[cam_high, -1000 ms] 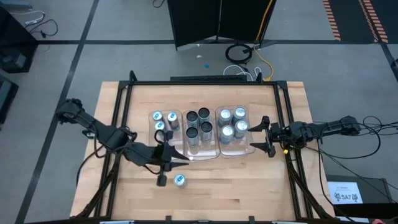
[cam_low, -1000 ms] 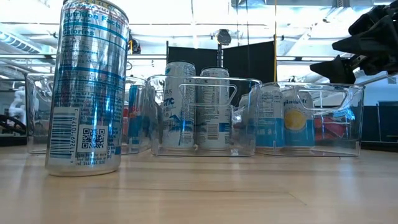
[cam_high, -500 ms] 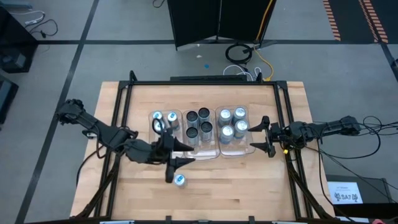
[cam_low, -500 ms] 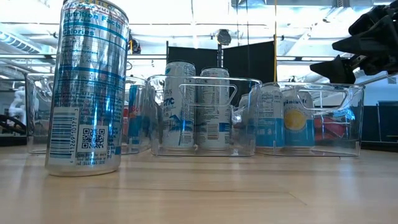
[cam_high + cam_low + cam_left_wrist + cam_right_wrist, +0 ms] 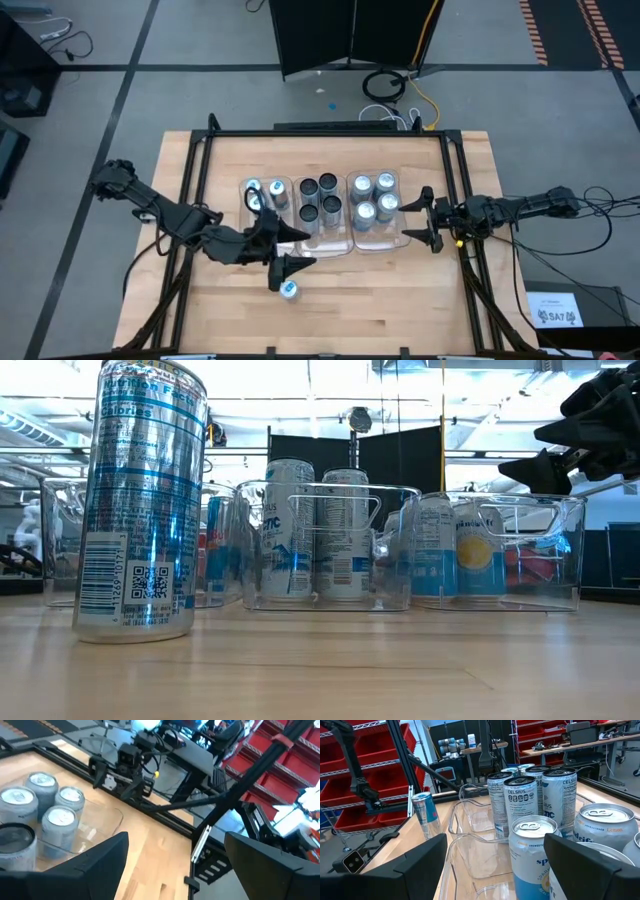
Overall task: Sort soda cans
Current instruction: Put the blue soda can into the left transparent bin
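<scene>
I am holding my left gripper (image 5: 283, 262) wide open and empty high over the table, well clear of the loose can (image 5: 289, 290), which is standing alone on the table (image 5: 400, 300) in front of the trays (image 5: 325, 245). The other cans (image 5: 318, 198) are sitting grouped by kind in those trays, so this stray one is likely my next pick. My right gripper (image 5: 424, 217) is waiting open and empty beside the right tray.

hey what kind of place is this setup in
Most likely a robotics lab or workshop. Red storage shelving lines the room, workbenches carrying equipment stand behind, and two arms work at a black-framed wooden table where soda cans sit in clear trays.
</scene>
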You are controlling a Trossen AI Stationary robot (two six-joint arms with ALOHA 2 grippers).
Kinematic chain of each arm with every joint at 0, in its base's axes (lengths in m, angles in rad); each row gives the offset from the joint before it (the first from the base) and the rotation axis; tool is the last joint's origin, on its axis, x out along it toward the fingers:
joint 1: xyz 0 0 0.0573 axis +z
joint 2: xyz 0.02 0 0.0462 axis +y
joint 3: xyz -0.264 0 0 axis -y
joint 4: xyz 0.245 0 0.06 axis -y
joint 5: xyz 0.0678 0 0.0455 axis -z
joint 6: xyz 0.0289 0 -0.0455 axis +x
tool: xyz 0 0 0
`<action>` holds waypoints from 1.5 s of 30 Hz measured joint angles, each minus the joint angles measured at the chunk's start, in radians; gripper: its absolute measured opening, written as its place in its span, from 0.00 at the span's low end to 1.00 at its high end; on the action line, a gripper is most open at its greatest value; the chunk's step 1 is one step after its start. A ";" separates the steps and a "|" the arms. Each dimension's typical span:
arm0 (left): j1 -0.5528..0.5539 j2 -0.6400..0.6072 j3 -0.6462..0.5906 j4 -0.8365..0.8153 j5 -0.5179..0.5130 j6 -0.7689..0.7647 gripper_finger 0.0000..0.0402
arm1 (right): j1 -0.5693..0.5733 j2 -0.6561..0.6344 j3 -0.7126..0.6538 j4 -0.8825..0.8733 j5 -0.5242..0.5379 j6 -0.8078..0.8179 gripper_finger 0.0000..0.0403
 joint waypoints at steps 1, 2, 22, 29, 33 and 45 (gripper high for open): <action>0.000 0.002 0.000 -0.001 0.013 0.000 0.85 | 0.000 0.000 0.000 0.000 0.000 0.000 0.81; 0.000 0.006 0.000 -0.001 0.031 0.005 0.85 | 0.000 0.000 0.000 0.000 0.000 0.000 0.81; -0.186 0.213 0.031 -0.400 0.068 0.166 0.85 | 0.000 0.000 0.000 0.000 0.000 0.000 0.81; -0.182 0.266 0.031 -0.490 0.119 0.160 0.85 | 0.000 0.000 0.000 0.000 0.000 0.000 0.81; -0.178 0.287 0.031 -0.492 0.163 0.160 0.85 | 0.000 0.000 0.000 0.000 0.000 0.000 0.81; -0.146 0.301 0.019 -0.498 0.166 0.158 0.85 | 0.000 0.001 0.000 0.000 0.000 0.000 0.81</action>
